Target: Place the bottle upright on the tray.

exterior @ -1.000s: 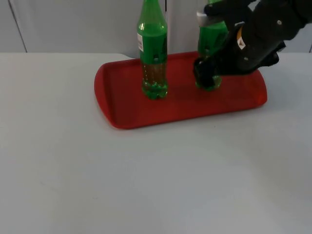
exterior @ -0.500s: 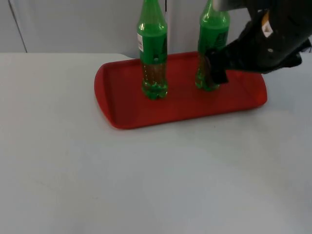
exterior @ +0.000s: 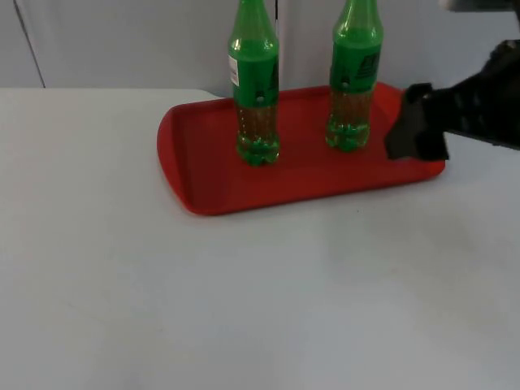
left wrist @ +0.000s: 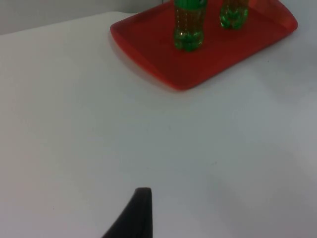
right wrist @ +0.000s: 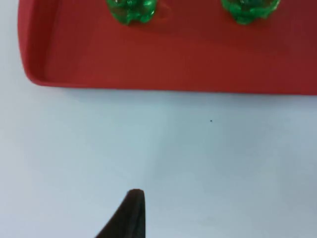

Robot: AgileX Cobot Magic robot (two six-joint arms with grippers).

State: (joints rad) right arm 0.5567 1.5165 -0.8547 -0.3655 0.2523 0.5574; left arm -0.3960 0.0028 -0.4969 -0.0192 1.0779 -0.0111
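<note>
On the red tray the right-hand green bottle stands upright, apart from the right tool, which is open; judged light, smooth and tippable, grasp mid-body.

Top view: fixed, high, angled down and forward across white table toward grey partition wall; red tray with two upright green bottles at far side, mid-range.

Left wrist view: looks along fingertip over table toward tray, farther off, both bottle bases seen.

Right wrist view: nearer, steeper down onto tray's near rim, fingertip in foreground.

Shared by all three: tray, bottle bases, table before it.
</note>
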